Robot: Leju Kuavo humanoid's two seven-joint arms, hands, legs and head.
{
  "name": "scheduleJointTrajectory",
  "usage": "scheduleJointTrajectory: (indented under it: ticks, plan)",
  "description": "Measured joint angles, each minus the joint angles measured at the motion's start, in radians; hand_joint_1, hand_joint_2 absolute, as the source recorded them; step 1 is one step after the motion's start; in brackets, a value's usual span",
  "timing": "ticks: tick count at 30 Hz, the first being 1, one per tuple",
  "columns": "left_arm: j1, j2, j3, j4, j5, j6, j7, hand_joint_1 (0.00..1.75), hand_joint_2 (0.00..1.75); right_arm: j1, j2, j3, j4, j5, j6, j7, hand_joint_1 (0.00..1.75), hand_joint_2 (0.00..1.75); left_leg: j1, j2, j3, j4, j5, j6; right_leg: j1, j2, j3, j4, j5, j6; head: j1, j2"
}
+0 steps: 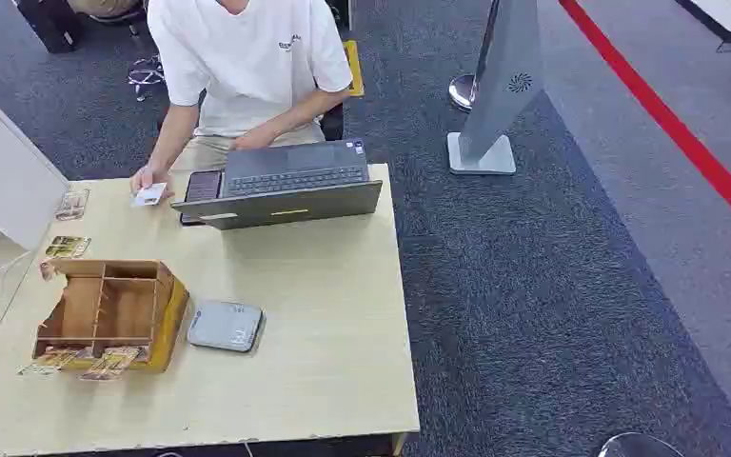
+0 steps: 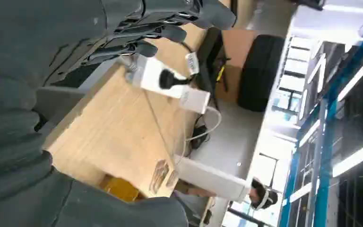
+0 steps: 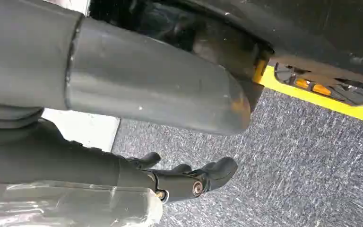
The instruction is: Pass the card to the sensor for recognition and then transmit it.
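Note:
A person seated behind the table [image 1: 324, 286] holds a white card [image 1: 149, 195] at the table's far left edge. The grey square sensor [image 1: 226, 326] lies flat near the table's middle, right of a wooden organiser box [image 1: 105, 309] with several cards along its front edge. My left hand [image 2: 75, 52] hovers beside the table edge, its dark fingers [image 2: 170, 30] stretched out and holding nothing. My right hand [image 3: 75, 161] hangs over grey carpet, thumb and fingers [image 3: 194, 177] apart and empty.
An open grey laptop [image 1: 286, 181] stands at the table's far side in front of the person. Sleeved cards [image 1: 69, 224] lie by a white box [image 1: 5, 171] at the left. A white power strip [image 2: 170, 85] sits on the side table. A grey stand [image 1: 495, 95] is on the carpet.

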Motion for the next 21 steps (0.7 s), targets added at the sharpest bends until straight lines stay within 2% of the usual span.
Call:
scheduleJointTrajectory:
  ticks: [7,13,21]
  plan:
    - [0.058,-0.01,-0.091,-0.158,0.024,0.124,0.0,0.0,1.75,-0.002,0.002,-0.004,0.001,0.006,0.0,-0.002,0.0,0.0,0.0,0.0,0.0,0.0,0.0,0.0,0.0,0.0,0.0,0.0,0.0,0.0,0.0,0.0]
    - [0.102,-0.012,-0.203,-0.307,0.013,0.245,-0.002,0.0,1.75,-0.003,0.003,-0.005,0.002,0.016,0.003,-0.002,0.0,0.0,0.0,0.0,0.0,0.0,0.0,0.0,0.0,0.0,0.0,0.0,0.0,0.0,0.0,0.0]
    - [0.136,0.017,-0.366,-0.435,-0.116,0.425,-0.01,0.0,1.75,-0.004,0.003,-0.005,0.002,0.038,0.022,-0.002,0.0,0.0,0.0,0.0,0.0,0.0,0.0,0.0,0.0,0.0,0.0,0.0,0.0,0.0,0.0,0.0]
